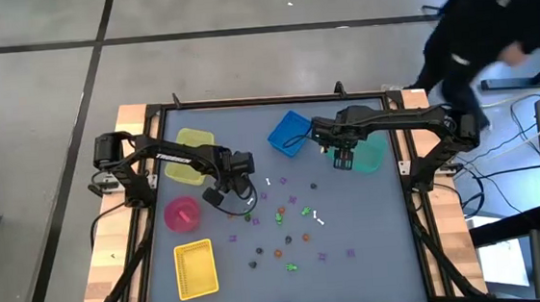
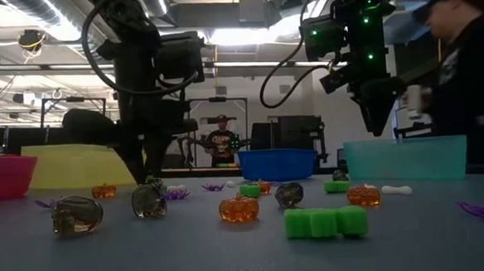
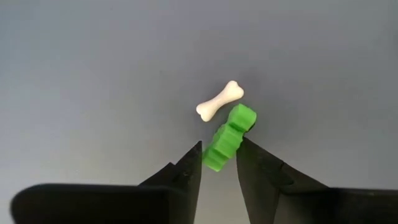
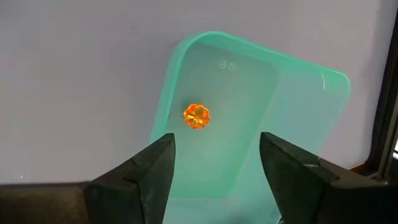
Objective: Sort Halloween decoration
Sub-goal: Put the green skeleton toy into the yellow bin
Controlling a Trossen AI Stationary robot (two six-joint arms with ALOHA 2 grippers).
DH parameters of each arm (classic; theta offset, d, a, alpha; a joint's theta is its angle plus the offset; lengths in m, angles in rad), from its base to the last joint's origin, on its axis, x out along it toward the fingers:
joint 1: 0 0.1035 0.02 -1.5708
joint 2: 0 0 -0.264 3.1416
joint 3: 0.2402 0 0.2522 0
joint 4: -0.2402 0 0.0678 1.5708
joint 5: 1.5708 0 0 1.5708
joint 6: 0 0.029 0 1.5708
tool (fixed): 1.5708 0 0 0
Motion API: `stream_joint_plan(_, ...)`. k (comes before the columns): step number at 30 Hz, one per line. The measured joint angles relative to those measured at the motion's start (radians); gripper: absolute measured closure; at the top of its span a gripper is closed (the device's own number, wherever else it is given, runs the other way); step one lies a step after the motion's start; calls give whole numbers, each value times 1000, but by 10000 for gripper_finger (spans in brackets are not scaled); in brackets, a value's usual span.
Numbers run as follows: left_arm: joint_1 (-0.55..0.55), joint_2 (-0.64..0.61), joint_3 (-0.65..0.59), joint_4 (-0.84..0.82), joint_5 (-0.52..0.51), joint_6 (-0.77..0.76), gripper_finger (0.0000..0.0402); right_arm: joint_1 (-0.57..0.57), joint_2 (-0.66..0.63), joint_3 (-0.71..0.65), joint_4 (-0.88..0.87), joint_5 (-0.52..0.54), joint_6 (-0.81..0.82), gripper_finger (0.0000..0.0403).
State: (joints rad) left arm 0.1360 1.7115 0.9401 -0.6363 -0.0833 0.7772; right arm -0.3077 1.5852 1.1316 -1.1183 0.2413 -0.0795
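The left arm bends in from the left side, and the left gripper (image 3: pixel 219 155) is down low at the worktop, a bit left of the middle. Its jaws stand close together. The right arm reaches in from the right side. The right gripper (image 4: pixel 216 163) hangs up high, its jaws wide apart.

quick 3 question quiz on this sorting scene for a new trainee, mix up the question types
1. True or false: the right gripper is open above the teal bin.
2. What lies inside that bin? A) white bone B) orange pumpkin C) purple spider
3. Fill in: the left gripper has a ____ piece between its fingers.

Key: 1 true. 2 B, the orange pumpkin. 3 green; the green piece lies beside a white bone.
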Motion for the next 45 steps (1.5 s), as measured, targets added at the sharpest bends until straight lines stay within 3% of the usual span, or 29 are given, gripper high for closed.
stream_joint_plan(14,0,-1,0,0,0,-37,379,0,0,0,0,0,0,171)
stream_joint_plan(25,-6,-10,10,-13,-3,-95,382,0,0,0,-10,0,-1,171)
stream_joint_plan(38,-48,-85,165,-65,-4,-227,382,0,0,0,-10,0,-1,171)
stream_joint_plan(45,-33,-100,170,-104,-6,-255,382,0,0,0,-9,0,-1,171)
